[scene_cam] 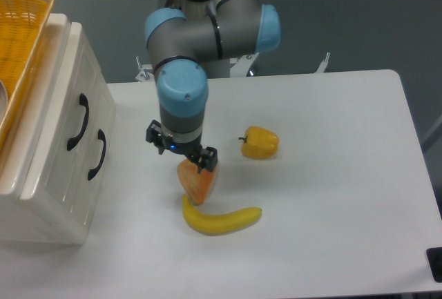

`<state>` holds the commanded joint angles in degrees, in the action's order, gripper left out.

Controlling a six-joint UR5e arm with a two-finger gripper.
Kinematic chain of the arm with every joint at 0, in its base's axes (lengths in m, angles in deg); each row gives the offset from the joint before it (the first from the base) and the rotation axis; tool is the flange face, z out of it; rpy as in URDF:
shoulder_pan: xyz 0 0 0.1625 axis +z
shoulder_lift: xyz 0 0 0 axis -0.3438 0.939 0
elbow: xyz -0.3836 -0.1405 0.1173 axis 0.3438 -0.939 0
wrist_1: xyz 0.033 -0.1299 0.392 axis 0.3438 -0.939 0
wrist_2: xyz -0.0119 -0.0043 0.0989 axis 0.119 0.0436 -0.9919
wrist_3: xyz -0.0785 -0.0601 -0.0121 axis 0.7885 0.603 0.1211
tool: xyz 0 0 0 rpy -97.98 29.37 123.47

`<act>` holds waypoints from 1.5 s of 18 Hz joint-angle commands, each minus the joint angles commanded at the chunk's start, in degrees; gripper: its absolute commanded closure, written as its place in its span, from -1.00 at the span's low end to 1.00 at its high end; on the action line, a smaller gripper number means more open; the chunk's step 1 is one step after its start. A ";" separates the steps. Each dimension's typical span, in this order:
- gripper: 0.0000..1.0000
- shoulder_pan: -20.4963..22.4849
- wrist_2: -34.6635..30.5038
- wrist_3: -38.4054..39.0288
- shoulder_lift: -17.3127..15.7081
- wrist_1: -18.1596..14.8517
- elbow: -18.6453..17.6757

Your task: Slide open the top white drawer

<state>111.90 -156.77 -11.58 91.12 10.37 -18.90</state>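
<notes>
Camera view shows me the top white drawer (pixel 69 116) pushed in, on the left of the counter (pixel 331 195). My gripper (pixel 195 175) points down mid-counter over an orange wedge (pixel 197 183), beside a banana (pixel 219 219); whether it's clenched I cannot tell.

open tabletop (pixel 331 202) lies between the cabinet front (pixel 76 154) and the gripper (pixel 186 152); an orange fruit slice (pixel 197 183), banana (pixel 219 220) and yellow pepper (pixel 260 142) occupy the centre, right of that passage.
</notes>
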 joint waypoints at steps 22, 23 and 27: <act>-1.00 13.70 -0.35 -0.96 -0.62 0.88 -0.88; -1.00 14.58 -0.44 -3.14 -0.96 0.79 -1.31; -1.00 19.50 -0.44 -15.88 -2.20 0.70 -3.25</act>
<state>131.40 -157.21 -27.46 88.92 11.07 -22.15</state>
